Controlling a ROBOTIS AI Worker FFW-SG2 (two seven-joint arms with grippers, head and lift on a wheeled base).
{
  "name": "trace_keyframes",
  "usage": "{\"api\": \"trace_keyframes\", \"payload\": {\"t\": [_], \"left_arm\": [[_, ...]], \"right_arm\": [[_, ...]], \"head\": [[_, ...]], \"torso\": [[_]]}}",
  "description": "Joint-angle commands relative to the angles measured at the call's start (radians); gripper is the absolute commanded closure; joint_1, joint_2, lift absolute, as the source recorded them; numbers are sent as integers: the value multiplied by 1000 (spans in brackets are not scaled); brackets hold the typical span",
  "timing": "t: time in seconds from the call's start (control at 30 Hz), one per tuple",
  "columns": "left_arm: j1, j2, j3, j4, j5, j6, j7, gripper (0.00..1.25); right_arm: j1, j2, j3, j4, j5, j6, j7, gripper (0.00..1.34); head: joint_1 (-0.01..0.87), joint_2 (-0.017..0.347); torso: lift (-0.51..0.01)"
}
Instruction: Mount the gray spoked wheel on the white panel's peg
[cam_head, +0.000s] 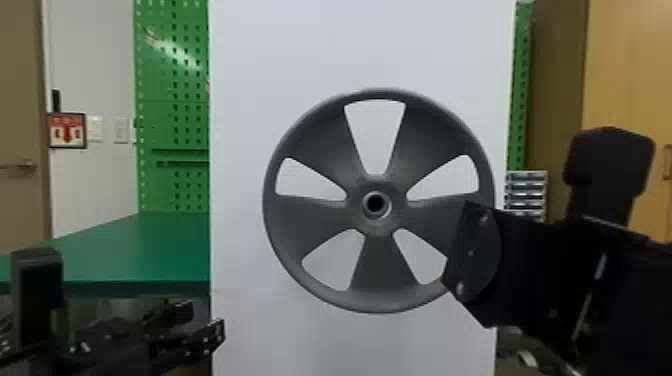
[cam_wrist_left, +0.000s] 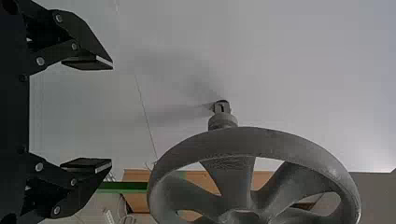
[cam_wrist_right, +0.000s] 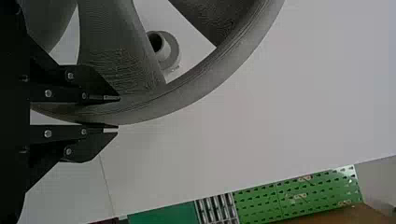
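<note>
Gray spoked wheel hangs upright before the white panel, and I have it by the rim in my right gripper, whose fingers are closed on its edge. I judge I'm at the alignment stage: the right wrist view gives me what I take to be the peg through a gap between spokes, its open end showing, so the wheel doesn't look seated. My grip is off to one side, low on the rim, so I expect the far side to lag or tip if I push hard. I'd square the wheel's face to the panel first, center the hub on the peg, then ease straight in, backing off at any bind. From the head view alone I can't tell how deep the gap is. My left gripper is parked on the wheel's other side, fingers spread, and could lend a light steadying push. Five flared openings leave broad, dished spokes, matte and smooth in front; fine ridges, like printed layers, run across them in the right wrist view. The peg looks like a short, hollow round tube on a wider collar.
</note>
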Motion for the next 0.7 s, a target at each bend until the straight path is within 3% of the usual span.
{"api": "trace_keyframes", "payload": {"t": [0.0, 0.67], "left_arm": [[0, 0, 0, 0, 1, 0, 0, 504], [-3, 0, -1, 0, -1, 0, 0, 504]], "right_arm": [[0, 0, -3, 2, 2, 0, 0, 1325], [-3, -2, 0, 14, 5, 0, 3, 1325]], "head": [[84, -8], [84, -8]], "torso": [[-485], [-485]]}}
